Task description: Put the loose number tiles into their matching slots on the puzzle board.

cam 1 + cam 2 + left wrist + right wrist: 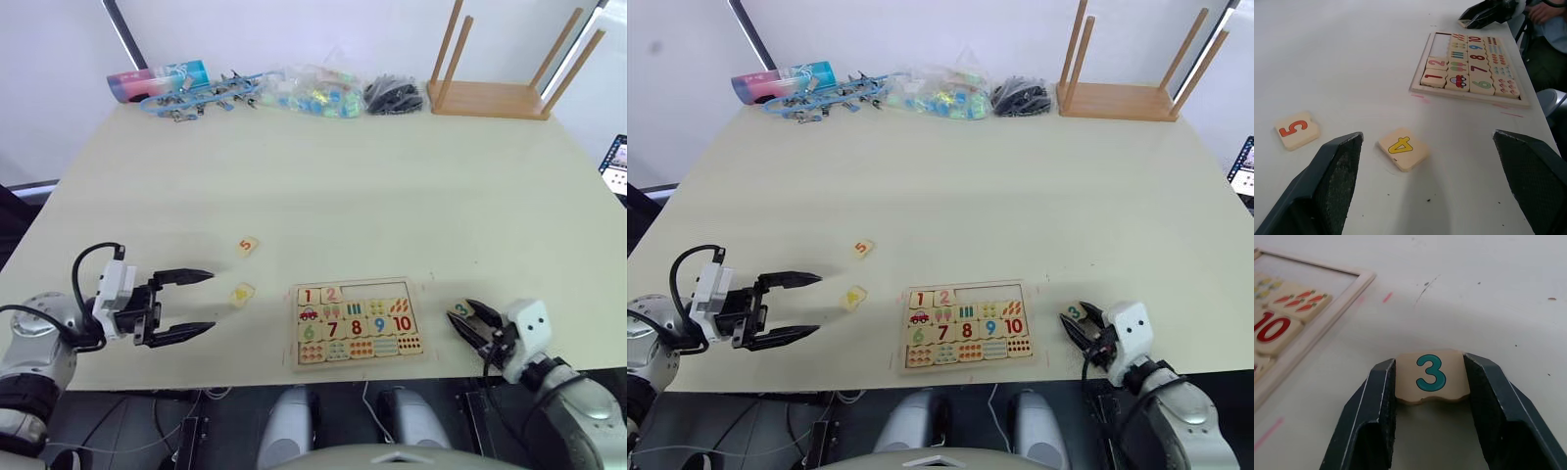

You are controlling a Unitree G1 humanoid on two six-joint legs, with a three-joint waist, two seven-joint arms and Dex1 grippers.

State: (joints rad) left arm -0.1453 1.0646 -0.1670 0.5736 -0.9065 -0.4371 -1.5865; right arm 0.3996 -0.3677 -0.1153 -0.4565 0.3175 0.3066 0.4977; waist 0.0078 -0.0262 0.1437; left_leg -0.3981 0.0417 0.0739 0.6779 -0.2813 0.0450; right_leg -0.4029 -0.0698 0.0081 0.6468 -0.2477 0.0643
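Fingers of my right gripper (1432, 382) are pinching the tile with the green 3 (1432, 376), one black finger against each side of it, low over the table (323, 196) just to the right of the puzzle board (358, 321). My left gripper (186, 305) hangs near the front edge on the left side of the table with its fingers spread wide and nothing between them. The yellow 4 tile (1403, 148) lies flat on the table just ahead of that gripper, between it and the board. The orange 5 tile (247, 246) lies a little farther back on the table, apart from the 4. On the board, the red 1 tile (309, 296) and the orange 2 tile (332, 293) sit in the first two slots of the top row; the remaining three slots (382, 290) of that row are bare. The rows below are filled with picture tiles and the digits 6 to 10.
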